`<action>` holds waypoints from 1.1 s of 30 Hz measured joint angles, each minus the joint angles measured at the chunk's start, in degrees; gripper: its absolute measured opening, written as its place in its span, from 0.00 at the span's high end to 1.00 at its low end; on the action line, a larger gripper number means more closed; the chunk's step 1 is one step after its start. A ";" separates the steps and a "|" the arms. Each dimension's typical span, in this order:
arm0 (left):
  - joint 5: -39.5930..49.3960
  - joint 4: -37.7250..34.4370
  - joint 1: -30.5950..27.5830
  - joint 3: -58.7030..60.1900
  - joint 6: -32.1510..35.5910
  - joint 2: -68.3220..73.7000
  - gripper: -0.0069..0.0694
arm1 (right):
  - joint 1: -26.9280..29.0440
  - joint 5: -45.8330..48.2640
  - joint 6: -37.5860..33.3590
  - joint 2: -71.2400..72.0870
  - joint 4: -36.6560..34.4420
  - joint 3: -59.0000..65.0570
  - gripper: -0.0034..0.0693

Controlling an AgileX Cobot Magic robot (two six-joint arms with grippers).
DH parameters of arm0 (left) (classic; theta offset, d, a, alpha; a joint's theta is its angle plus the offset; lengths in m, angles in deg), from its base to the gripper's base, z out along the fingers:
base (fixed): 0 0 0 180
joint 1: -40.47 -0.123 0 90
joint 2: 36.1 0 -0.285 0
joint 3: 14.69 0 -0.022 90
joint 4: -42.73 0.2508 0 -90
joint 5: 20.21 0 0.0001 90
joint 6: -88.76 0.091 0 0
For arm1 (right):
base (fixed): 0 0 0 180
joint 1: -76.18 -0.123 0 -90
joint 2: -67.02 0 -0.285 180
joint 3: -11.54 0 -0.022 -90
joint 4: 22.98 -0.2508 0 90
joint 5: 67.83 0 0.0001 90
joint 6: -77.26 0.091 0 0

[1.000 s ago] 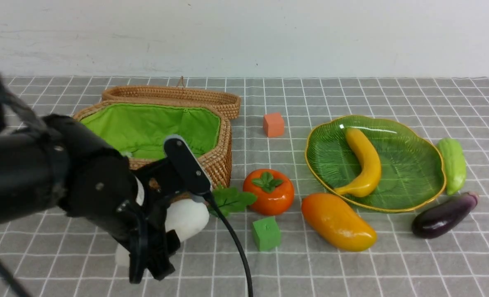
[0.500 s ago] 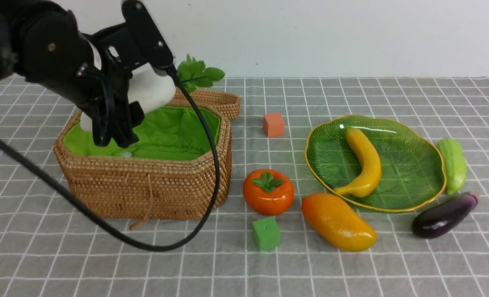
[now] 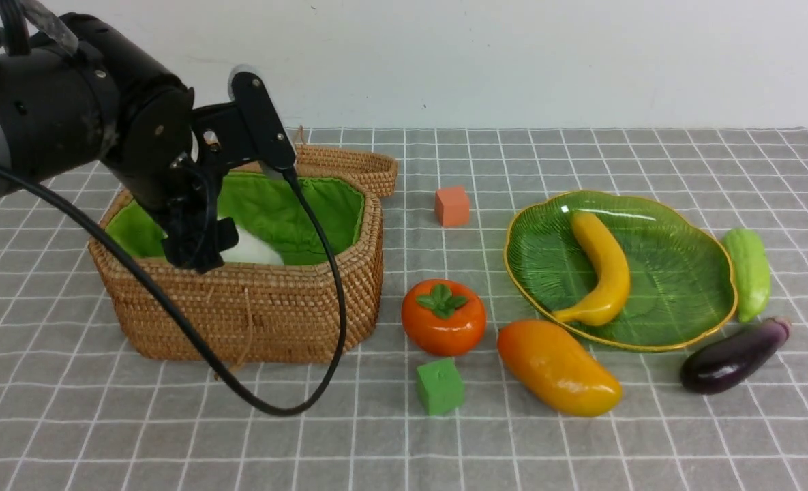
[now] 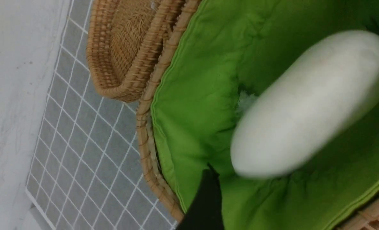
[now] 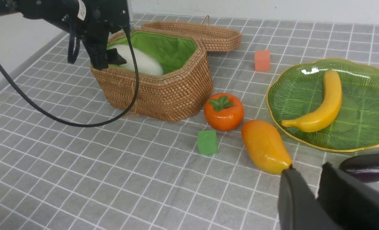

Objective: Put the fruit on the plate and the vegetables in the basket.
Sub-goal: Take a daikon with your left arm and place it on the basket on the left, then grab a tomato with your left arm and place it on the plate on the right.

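Radish (image 5: 141,62): white, lying inside the basket (image 3: 274,314) on its green lining, long axis roughly left to right, leaves hidden.
Left gripper (image 3: 202,252): spread above it, holding nothing.
Right gripper (image 5: 317,183): nearly pressed together, empty.

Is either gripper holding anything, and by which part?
Nothing seems held. The left gripper is open over the radish lying in the basket; the right gripper is empty.

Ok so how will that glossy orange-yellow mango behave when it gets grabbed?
The glossy orange-yellow toy mango probably slips, given its shiny highlights. Its rounded, tapering body may roll or pivot if nudged. It looks smooth and undented, so likely rigid.
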 joint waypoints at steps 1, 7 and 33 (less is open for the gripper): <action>0.35 -0.07 0.00 0.00 -0.95 -0.15 0.04 | 0.00 0.00 0.00 0.00 0.00 0.00 0.78; 2.94 -5.91 0.65 0.00 -14.25 -3.11 0.26 | 0.00 0.00 0.00 0.00 0.20 0.00 0.77; 16.91 -9.14 22.35 -37.52 -15.91 33.21 0.05 | 0.00 5.36 0.00 0.00 2.97 0.00 0.76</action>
